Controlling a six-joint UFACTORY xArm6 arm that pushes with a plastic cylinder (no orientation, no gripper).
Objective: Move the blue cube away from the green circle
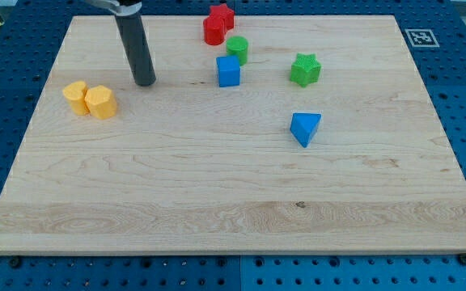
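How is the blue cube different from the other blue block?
The blue cube has square faces; the blue triangular block comes to a point at the view's bottom. The blue cube sits right beside the green circle, nearer the view's top; the blue triangular block stands alone, lower and further right. Both are the same blue, resting on the wooden board.

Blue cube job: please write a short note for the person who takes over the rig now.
My tip rests on the board, well to the view's left of the blue cube, touching no block.
The blue cube sits just below the green circle, very close or touching.
Nothing done yet: the cube is not yet moved away.
Left: bring the tip between or above them and push the cube toward the view's bottom, probably clear of the blue triangle.
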